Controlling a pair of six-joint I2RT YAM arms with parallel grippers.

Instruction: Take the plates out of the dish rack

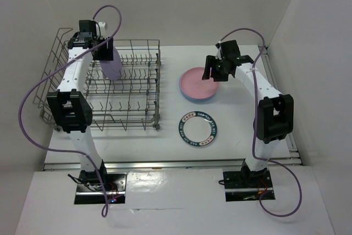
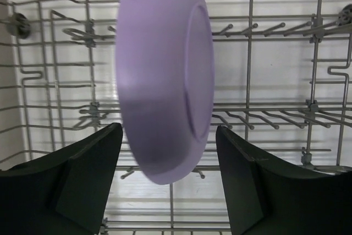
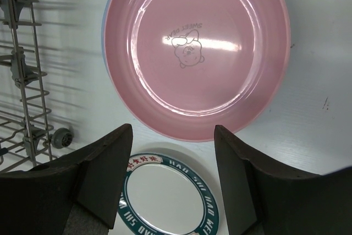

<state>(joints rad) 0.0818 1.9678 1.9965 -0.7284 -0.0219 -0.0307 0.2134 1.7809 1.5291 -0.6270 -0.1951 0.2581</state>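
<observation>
A lavender plate (image 1: 113, 63) stands on edge among the tines of the grey wire dish rack (image 1: 144, 118). My left gripper (image 1: 102, 50) is just above it, open. In the left wrist view the plate (image 2: 165, 75) hangs between my spread fingers (image 2: 82, 180), its rim in the gap; my left gripper (image 2: 168, 152) is not clamped on it. A pink plate (image 1: 198, 82) lies on a blue plate (image 1: 190, 99) on the table. My right gripper (image 1: 217, 71) hovers over the pink plate (image 3: 198, 48), open and empty (image 3: 173, 152). A white plate with a teal rim (image 1: 198, 128) lies nearer.
The rack's tall wire side (image 1: 52, 75) rises at the far left, and its right end (image 3: 22, 81) stands close to the stacked plates. The teal-rimmed plate (image 3: 165, 202) lies just below the pink one. White walls enclose the table on the left, back and right.
</observation>
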